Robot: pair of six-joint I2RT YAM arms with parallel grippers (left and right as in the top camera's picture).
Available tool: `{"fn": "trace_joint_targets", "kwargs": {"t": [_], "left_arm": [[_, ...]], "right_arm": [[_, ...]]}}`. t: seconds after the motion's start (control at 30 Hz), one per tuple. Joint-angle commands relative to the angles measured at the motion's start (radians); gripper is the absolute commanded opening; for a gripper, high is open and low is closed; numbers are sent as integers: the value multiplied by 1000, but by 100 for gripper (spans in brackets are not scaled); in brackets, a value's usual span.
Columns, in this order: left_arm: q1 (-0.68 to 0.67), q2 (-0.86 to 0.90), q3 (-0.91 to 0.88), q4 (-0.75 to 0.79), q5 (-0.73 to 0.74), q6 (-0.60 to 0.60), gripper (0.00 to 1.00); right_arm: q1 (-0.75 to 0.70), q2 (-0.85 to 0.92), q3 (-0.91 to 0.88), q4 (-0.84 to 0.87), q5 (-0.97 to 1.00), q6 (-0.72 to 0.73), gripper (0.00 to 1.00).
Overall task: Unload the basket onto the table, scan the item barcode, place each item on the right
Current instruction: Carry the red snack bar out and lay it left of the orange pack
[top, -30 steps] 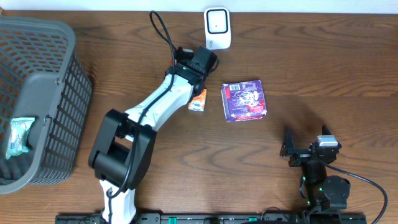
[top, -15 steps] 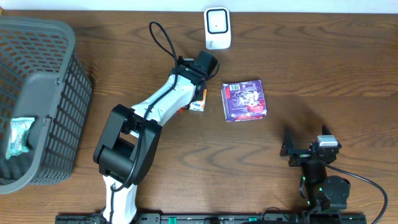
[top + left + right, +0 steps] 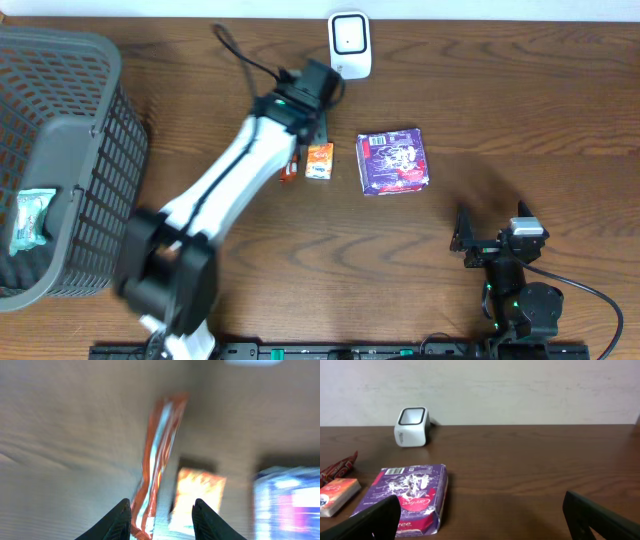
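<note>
The white barcode scanner (image 3: 350, 45) stands at the table's far edge. Three items lie in front of it: a thin red-orange wrapper (image 3: 290, 165), a small orange box (image 3: 319, 160) and a purple packet (image 3: 394, 160). My left gripper (image 3: 318, 130) hovers just behind the wrapper and the box, between them and the scanner. Its view is blurred, but its jaws stand apart and hold nothing. Below them lie the wrapper (image 3: 160, 455) and the box (image 3: 197, 495). My right gripper (image 3: 468, 238) rests open near the front right, facing the purple packet (image 3: 407, 497) and the scanner (image 3: 411, 426).
A grey mesh basket (image 3: 95, 130) fills the left side, with a teal packet (image 3: 30, 222) inside it. The left arm's long white link (image 3: 215, 185) stretches diagonally over the table from the front left.
The left arm has risen a little, and its jaws have opened. The red-orange wrapper now shows on the table, left of the orange box. The right arm has not moved.
</note>
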Motion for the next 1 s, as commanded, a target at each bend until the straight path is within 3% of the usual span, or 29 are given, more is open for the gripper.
{"fn": "trace_joint_targets", "kwargs": {"t": [0.0, 0.03, 0.13, 0.2, 0.7, 0.83, 0.97], "left_arm": [[56, -182, 47, 18, -7, 21, 39], [71, -204, 47, 24, -7, 21, 37], [118, -230, 47, 32, -7, 20, 15], [142, -219, 40, 33, -7, 20, 8], [137, 203, 6, 64, 83, -43, 7], [137, 248, 6, 106, 213, -43, 8], [128, 250, 6, 123, 230, -43, 7]], "right_arm": [[-6, -6, -2, -4, 1, -14, 99], [-6, -6, -2, -4, 1, -14, 99], [-6, -6, -2, -4, 1, -14, 99], [-6, -6, -2, -4, 1, -14, 99], [-6, -6, -2, -4, 1, -14, 99], [-6, -6, -2, -4, 1, -14, 99], [-6, -6, -2, -4, 1, -14, 99]]}}
